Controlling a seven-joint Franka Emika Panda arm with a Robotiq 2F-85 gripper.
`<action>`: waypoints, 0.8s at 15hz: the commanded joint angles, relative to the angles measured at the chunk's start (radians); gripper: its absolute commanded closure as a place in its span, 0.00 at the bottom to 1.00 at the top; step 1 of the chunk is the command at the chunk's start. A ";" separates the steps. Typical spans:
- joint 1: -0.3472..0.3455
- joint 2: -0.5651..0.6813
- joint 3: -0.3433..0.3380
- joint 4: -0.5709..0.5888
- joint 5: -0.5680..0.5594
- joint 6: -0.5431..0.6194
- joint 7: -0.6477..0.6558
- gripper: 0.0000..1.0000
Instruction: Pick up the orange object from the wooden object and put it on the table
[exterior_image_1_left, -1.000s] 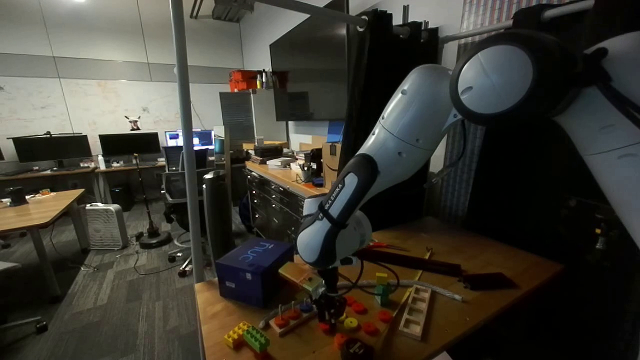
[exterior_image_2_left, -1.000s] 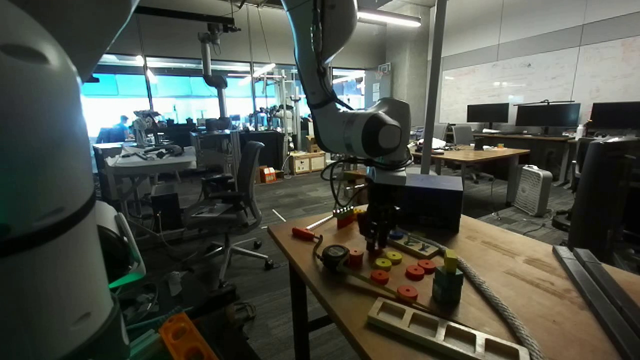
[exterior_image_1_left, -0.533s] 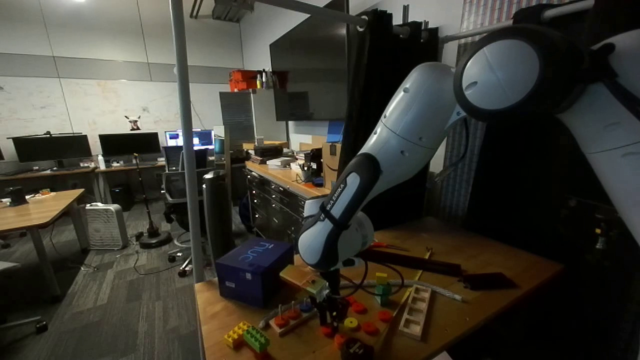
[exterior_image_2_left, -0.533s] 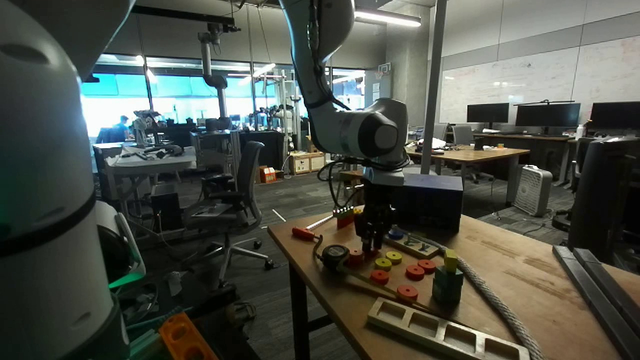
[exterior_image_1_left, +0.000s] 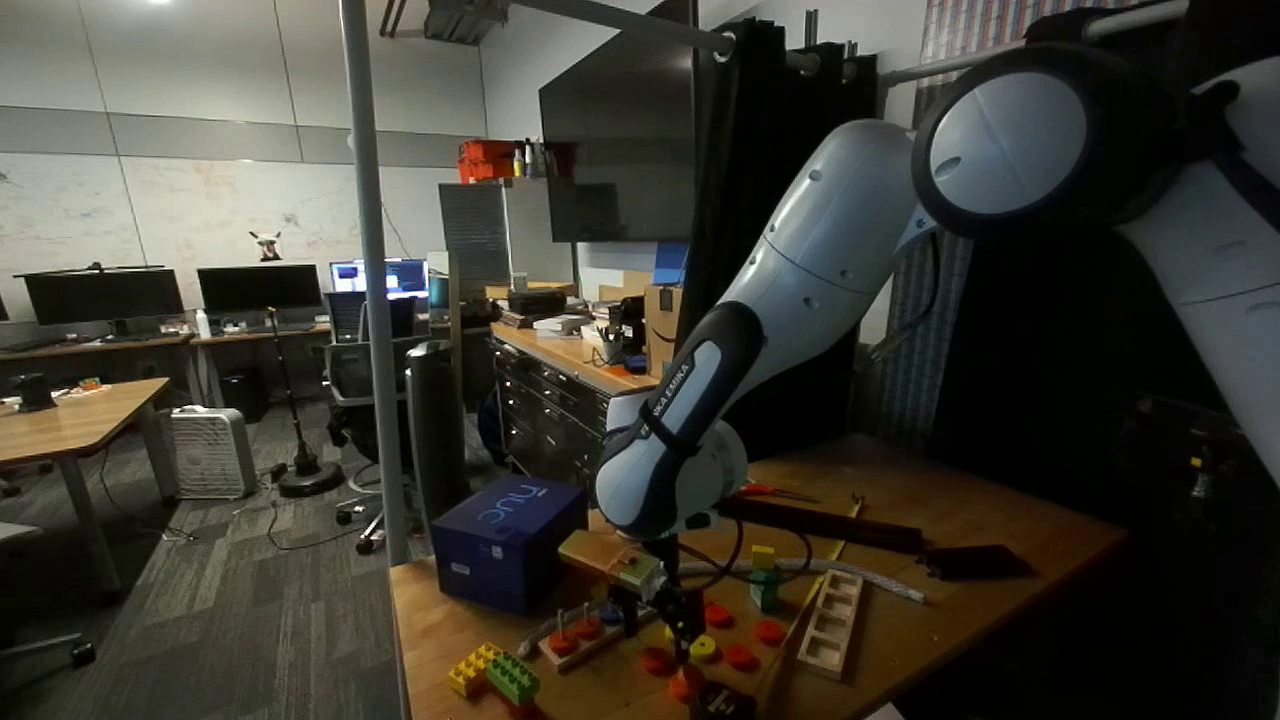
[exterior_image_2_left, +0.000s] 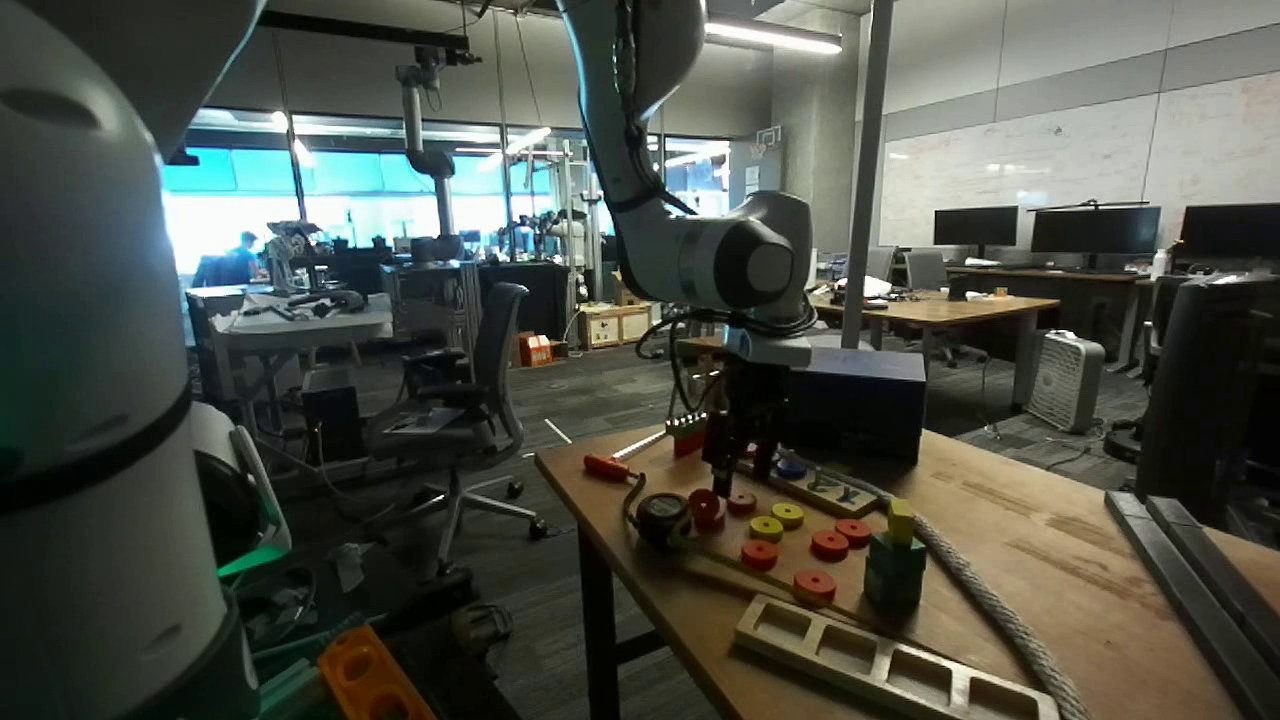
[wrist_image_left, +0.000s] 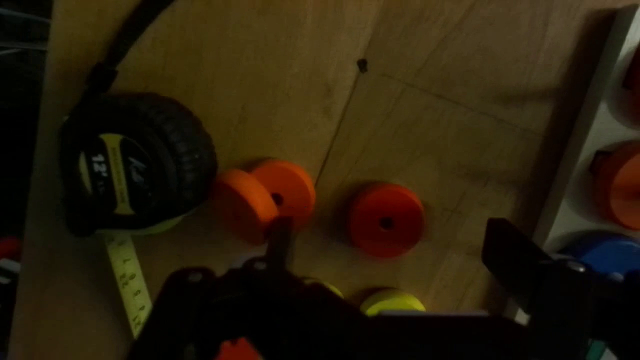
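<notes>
A wood-topped table (exterior_image_1_left: 985, 505) carries the scene, and a pale robot arm (exterior_image_1_left: 810, 270) reaches down over it. A blue box (exterior_image_1_left: 500, 545) stands near the table's edge. The black claw (wrist_image_left: 390, 232) points downward, its two fingers (wrist_image_left: 510, 265) wide apart and gripping nothing. Near one finger lies a wooden peg board (wrist_image_left: 597, 132), with two orange discs (exterior_image_1_left: 563, 643) seated on it in an exterior view. Past the other finger is a black tape measure (wrist_image_left: 135, 160). Just beside that, a tilted orange disc (wrist_image_left: 245, 205) overlaps a second orange disc (wrist_image_left: 295, 187) in the wrist view; whether the finger touches either, I cannot tell. Which disc the task means is unclear; the tilted one may be the one set down. If so, a sideways sweep of the finger could send it rolling, and closing here might catch the loose red disc (wrist_image_left: 386, 220) instead. Pulling a board disc aslant might jam it and drag the board.
</notes>
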 joint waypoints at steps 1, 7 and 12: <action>0.038 -0.185 0.002 -0.081 -0.079 -0.106 -0.080 0.00; 0.060 -0.444 0.089 -0.118 -0.184 -0.377 -0.226 0.00; 0.059 -0.702 0.187 -0.178 -0.117 -0.661 -0.455 0.00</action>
